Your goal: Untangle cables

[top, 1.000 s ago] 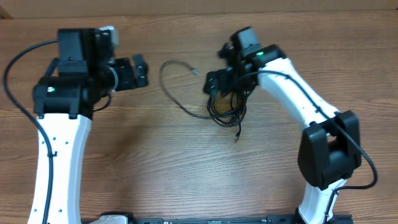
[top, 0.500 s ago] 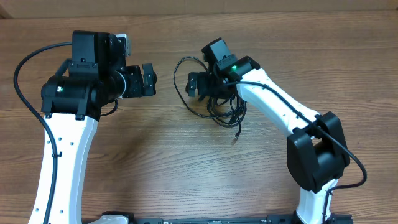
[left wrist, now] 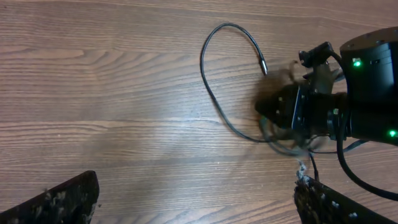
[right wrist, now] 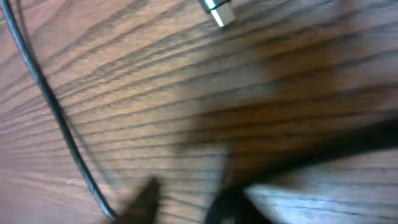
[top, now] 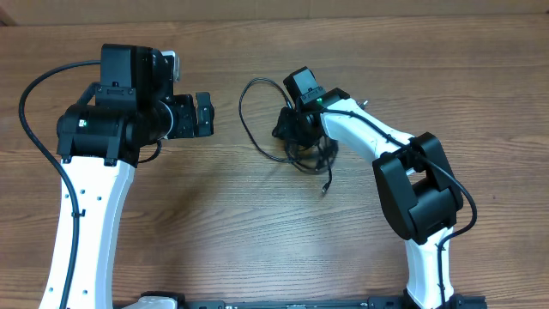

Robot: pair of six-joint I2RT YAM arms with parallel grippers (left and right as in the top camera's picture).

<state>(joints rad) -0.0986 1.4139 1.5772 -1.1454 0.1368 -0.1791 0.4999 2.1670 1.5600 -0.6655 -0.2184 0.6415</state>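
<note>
Wood-grain worktop [top: 214, 232], both my arms over it. Cables [top: 310, 159]: thin black cords in a tangled clump just right of centre. One long loop arcs out to the left and far side, and one plug end trails toward the near side. My right pincer [top: 287, 130] is at the clump's left edge. Its own view is blurred, showing only a cord and a silver plug [right wrist: 217, 12] on the wood; the pincer is nearly shut, but I cannot tell whether it is grasping anything. My left pincer [top: 206, 114] is released, fingers wide, left of the loop, apart from the cords, holding nothing.
</note>
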